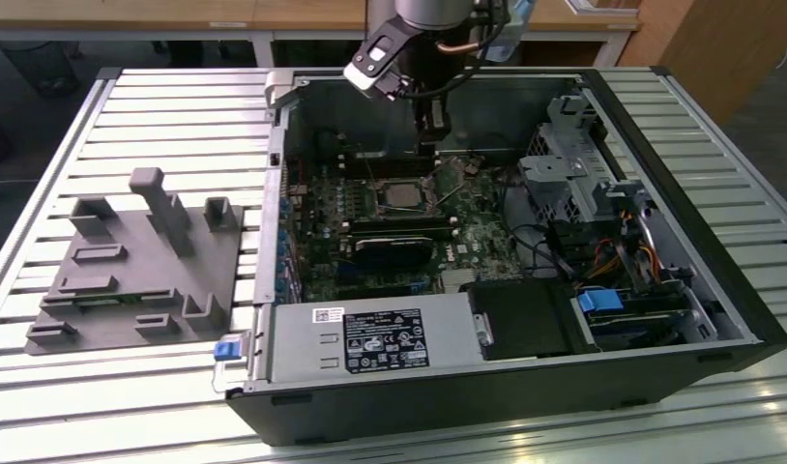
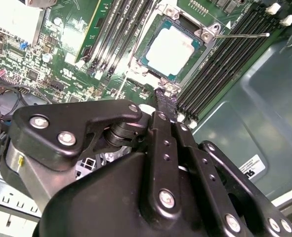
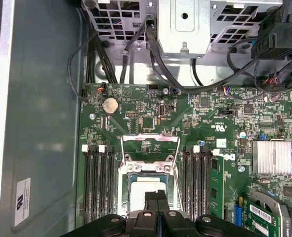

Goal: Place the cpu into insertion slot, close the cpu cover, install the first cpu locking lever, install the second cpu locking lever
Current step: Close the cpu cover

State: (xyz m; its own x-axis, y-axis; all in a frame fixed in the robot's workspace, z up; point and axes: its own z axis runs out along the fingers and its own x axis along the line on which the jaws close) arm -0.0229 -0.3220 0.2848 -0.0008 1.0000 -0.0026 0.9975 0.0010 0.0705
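The cpu [image 2: 170, 48], a pale square chip, lies seated in the insertion slot [image 2: 145, 59] on the green board; in the exterior view the cpu [image 1: 400, 196] sits mid-board. The cpu cover [image 3: 150, 138], a thin silvery frame, stands swung open beyond the slot, with green board showing through its cut-out. One thin locking lever [image 2: 239, 35] sticks out sideways, unlatched, over the memory slots. My gripper [image 2: 164, 98] is shut with nothing in it, its tips well above the board. In the first wrist view the gripper [image 3: 157, 196] covers part of the cpu [image 3: 138, 195].
Long black memory slots [image 3: 99, 182] flank the socket on both sides. A black fan block [image 1: 393, 253], a power supply [image 1: 367, 340] and a drive cage [image 1: 568, 174] with cables crowd the open case. A grey fixture block [image 1: 135, 261] lies on the exterior view's left.
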